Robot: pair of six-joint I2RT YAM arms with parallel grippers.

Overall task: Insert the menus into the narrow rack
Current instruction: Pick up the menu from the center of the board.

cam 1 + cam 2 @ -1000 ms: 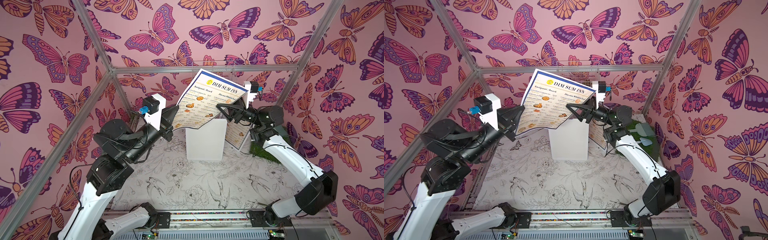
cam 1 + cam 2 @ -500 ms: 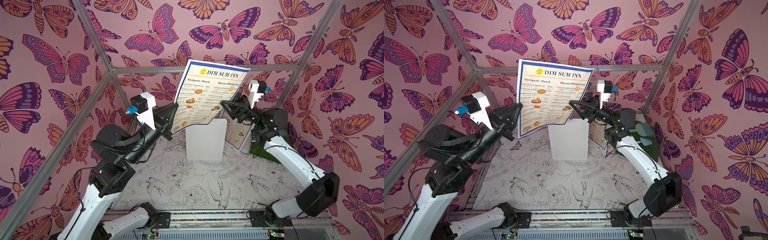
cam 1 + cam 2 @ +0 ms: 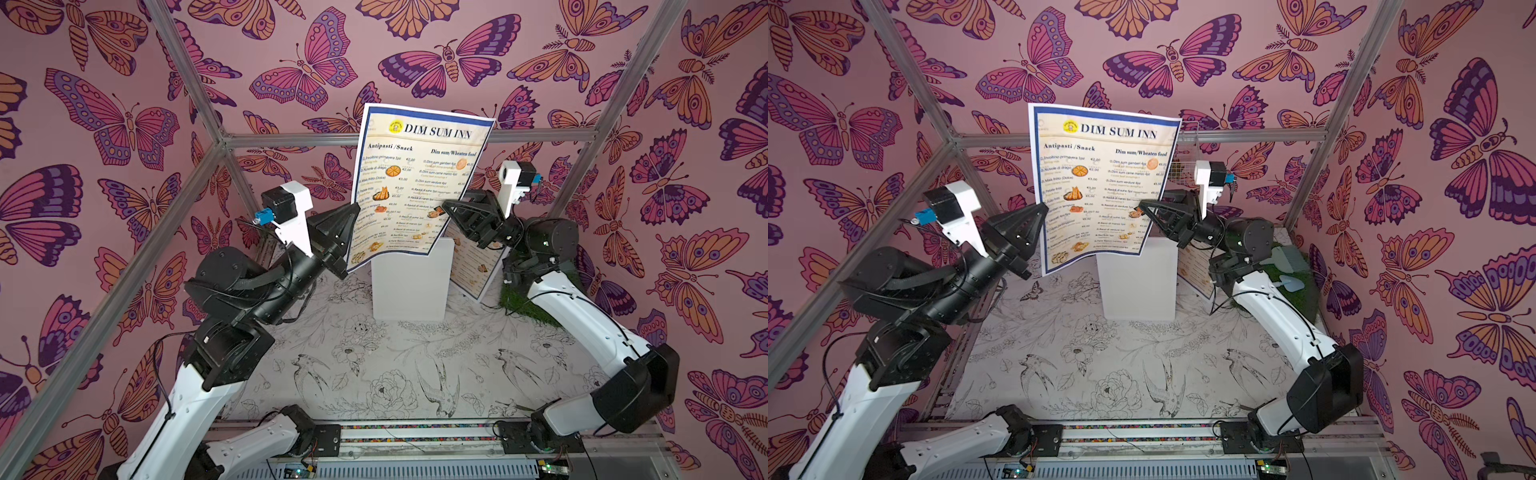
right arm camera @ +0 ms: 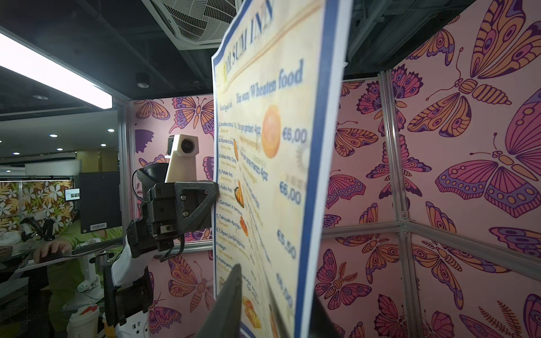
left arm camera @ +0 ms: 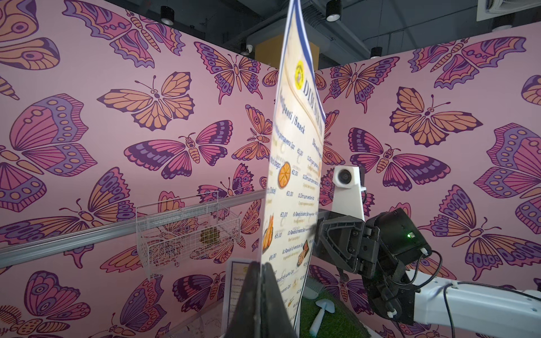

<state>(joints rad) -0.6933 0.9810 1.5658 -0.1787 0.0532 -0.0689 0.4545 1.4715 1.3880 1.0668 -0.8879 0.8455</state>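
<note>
The left gripper (image 3: 355,208) is clamped on the left edge of the menu (image 3: 415,178); the right gripper (image 3: 446,208) straddles the right edge, jaws apart. The menu hangs upright, long axis vertical, the wire rack (image 5: 187,231) behind it on the back wall.

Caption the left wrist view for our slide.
Left gripper pinches the menu by one edge; right gripper at the opposite edge.

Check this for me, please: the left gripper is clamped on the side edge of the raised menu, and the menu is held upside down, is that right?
Not quite. The raised menu is the right way up, not upside down: both top views show its DIM SUM INN heading along the upper edge. The rest holds: the left gripper is clamped on the menu's side edge, which the left wrist view shows too.
</note>
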